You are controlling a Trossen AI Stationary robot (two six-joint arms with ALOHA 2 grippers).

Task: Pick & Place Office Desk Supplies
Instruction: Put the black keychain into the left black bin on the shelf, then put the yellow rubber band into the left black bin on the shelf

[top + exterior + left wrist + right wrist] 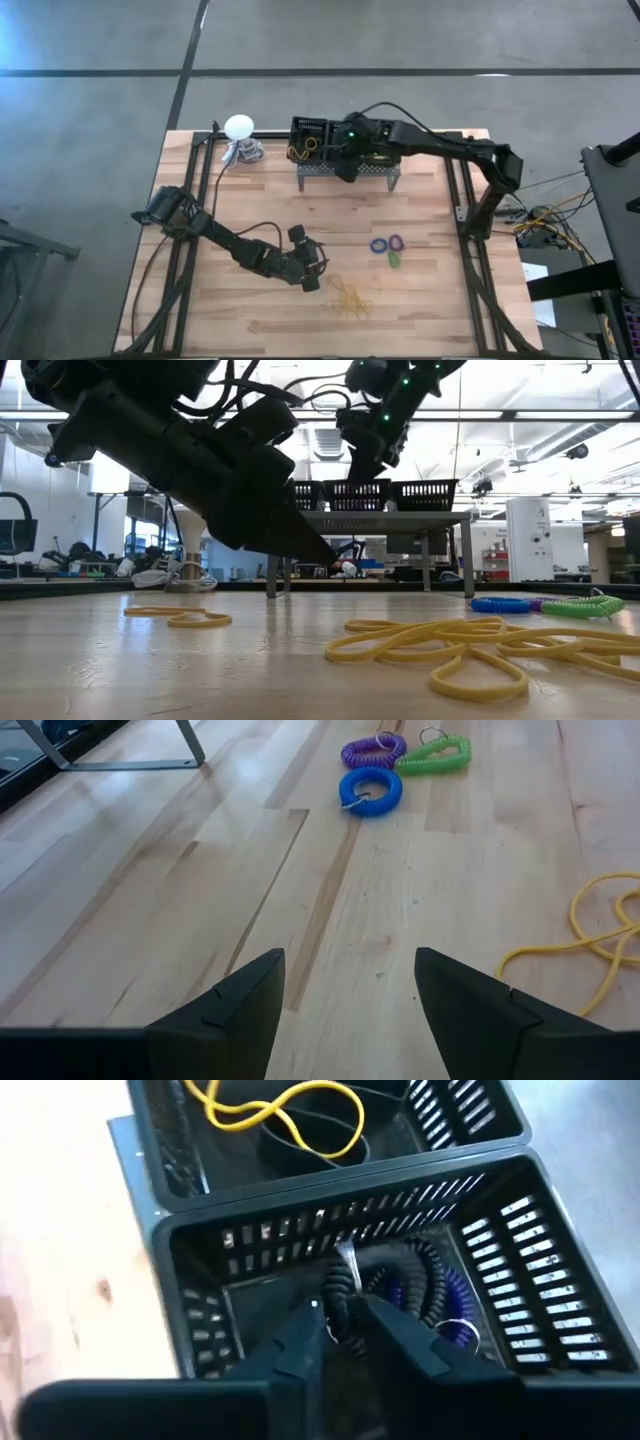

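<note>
So starting at the left of the overhead shot: the left gripper (312,268) sits low over the table around 7 o'clock from centre, fingers spread and holding nothing. The yellow rubber bands (351,297) are a loose tangle just beside it, toward 4 o'clock from its tips. The coil rings (389,246) (blue, purple, green) sit near each other a bit further off, roughly 2 o'clock from that gripper. The left arm is clearly the closer one to both piles, so I'd guess it takes whichever goes next. The rubber bands have no real long axis, just a messy sprawl.

Moving right: the right gripper (345,1338) is up at 12 o'clock, poking down into a black slotted basket (500,1270) on the grey stand (345,168). Its jaws are only slightly parted around a black coil ring (400,1275); can't tell if it's let go yet. The neighbouring bin already holds a yellow band (280,1115).
</note>
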